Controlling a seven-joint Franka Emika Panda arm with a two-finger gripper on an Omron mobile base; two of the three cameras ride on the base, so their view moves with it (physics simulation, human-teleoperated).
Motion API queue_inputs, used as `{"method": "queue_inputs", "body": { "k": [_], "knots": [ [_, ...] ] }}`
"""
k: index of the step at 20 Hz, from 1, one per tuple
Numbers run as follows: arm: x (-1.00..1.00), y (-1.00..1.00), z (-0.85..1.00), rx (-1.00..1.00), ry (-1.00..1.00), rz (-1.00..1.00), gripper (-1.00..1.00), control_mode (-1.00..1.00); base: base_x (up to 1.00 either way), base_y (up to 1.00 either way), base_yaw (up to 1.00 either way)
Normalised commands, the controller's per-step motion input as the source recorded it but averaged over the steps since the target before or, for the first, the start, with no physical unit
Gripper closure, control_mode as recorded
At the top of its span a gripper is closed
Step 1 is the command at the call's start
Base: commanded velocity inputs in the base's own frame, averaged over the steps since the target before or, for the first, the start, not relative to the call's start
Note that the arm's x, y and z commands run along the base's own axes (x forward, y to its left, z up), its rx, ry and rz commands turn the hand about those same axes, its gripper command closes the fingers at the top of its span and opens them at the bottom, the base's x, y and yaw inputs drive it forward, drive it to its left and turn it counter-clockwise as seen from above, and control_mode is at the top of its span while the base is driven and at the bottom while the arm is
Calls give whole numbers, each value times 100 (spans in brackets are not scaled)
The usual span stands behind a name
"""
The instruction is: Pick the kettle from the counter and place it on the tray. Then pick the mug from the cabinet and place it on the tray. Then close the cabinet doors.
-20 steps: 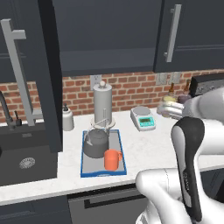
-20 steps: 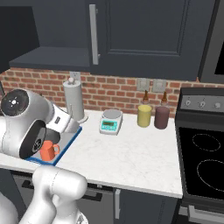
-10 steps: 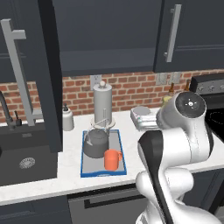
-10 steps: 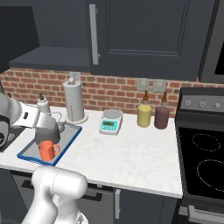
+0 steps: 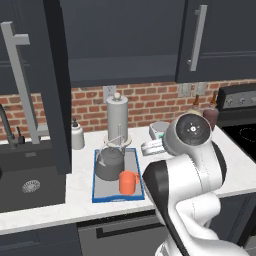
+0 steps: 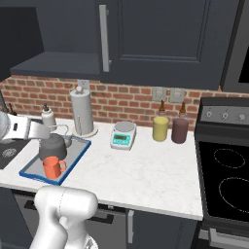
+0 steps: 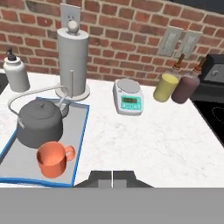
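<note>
1. The hand [image 7: 112,178] is pressed together and holds nothing; its dark fingertips meet at the bottom of the hand view, above the white speckled stone tabletop [image 7: 144,135].
2. The small orange cylindrical mug [image 7: 52,159] and the squat dark grey kettle [image 7: 39,122] both stand on the flat grey tray with the blue rim [image 7: 80,144], near each other.
3. Judged remaining step: close the dark navy-grey cabinet doors. Raise the hand to the open left door [image 5: 56,85] and push its panel steadily from the outer face, clear of the tall grey paper-towel cylinder [image 5: 117,117].
4. Hard to make out: the cabinet interior is dark, and the upper edges of the doors are cut off.
</note>
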Motion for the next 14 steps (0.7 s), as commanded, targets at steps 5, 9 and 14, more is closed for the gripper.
{"method": "queue_inputs", "body": {
  "k": [5,9,14],
  "knots": [
    [0,17,-46,-11,-29,14,100,-100,0,0,0],
    [-1,16,-40,-11,-28,12,100,-100,0,0,0],
    [0,15,-42,-12,-26,10,100,-100,0,0,0]
  ]
}}
